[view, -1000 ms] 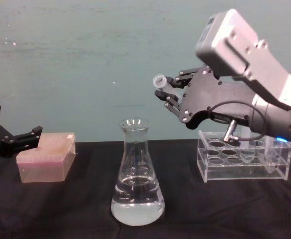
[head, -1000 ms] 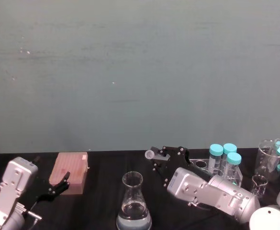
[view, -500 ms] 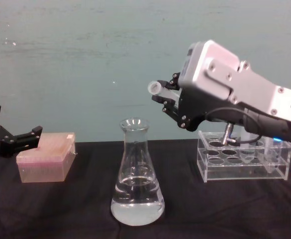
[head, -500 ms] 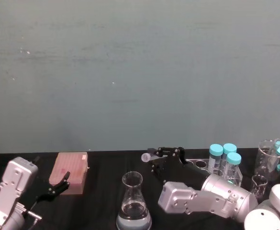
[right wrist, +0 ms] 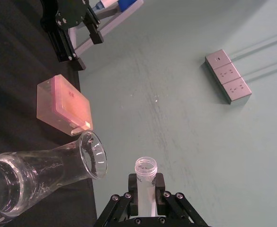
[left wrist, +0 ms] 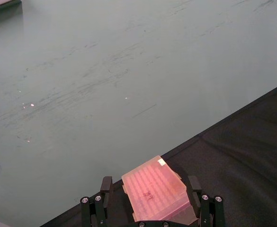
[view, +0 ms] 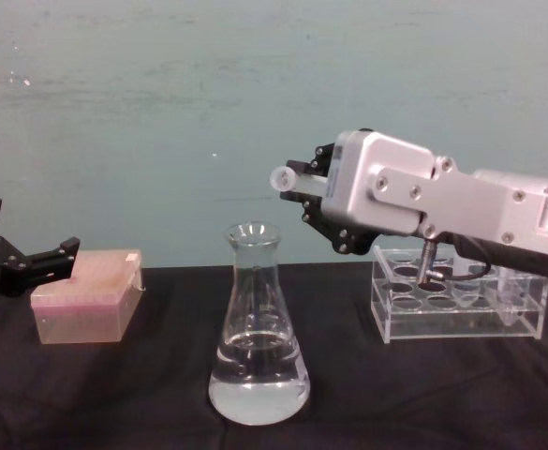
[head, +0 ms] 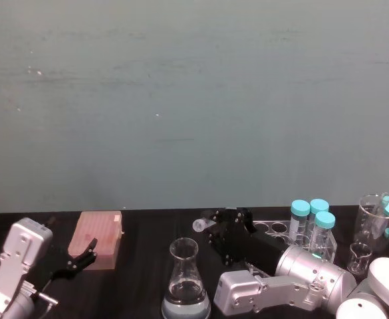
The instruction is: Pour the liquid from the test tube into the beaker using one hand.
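The right gripper [view: 303, 192] clamps the test tube [view: 283, 177] nearly level, its mouth just above and beside the beaker [view: 258, 309] rim. Liquid [view: 258, 380] sits in the beaker (tube print unreadable). The left gripper [head: 81, 256] idles, 2 fingers spread, by the pink box [view: 86, 295].

My right gripper [head: 215, 223] clamps the test tube [head: 200, 224], tipped sideways just beyond the conical flask [head: 185, 282]. My left gripper [head: 81, 257] hangs beside the pink box [head: 101, 234].
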Robot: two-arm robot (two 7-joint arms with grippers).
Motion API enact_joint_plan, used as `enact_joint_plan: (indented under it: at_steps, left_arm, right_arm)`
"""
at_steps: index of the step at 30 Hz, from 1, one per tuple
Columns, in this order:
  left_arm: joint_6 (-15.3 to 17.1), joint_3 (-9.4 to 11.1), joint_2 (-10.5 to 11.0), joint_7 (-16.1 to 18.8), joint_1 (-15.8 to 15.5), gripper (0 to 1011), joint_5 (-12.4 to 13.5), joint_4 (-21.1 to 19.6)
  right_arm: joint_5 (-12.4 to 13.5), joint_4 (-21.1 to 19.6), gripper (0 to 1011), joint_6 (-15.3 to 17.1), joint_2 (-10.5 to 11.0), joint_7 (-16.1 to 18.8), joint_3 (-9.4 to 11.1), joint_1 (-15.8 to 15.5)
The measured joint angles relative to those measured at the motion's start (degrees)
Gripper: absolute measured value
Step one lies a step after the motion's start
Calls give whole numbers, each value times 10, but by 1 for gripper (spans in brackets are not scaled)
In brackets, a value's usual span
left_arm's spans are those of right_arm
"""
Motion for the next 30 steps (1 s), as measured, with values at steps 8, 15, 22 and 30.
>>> enact_joint_plan:
  at_steps: [8, 15, 22, 30]
  left_arm:
    - [0, 0, 0, 0, 0, 1000, 0, 0]
    - [0, 0, 0, 0, 0, 1000, 0, 0]
    - [0, 0, 0, 0, 0, 1000, 0, 0]
    - [0, 0, 0, 0, 0, 1000, 0, 0]
  right_arm:
    - [-18, -3, 199, 5, 4, -7, -11, 5]
    - [-40, -2, 198, 6, 6, -22, -22, 11]
    - [-64, -1, 199, 12, 10, -35, -34, 17]
    - [-84, 1, 199, 16, 15, -48, -45, 22]
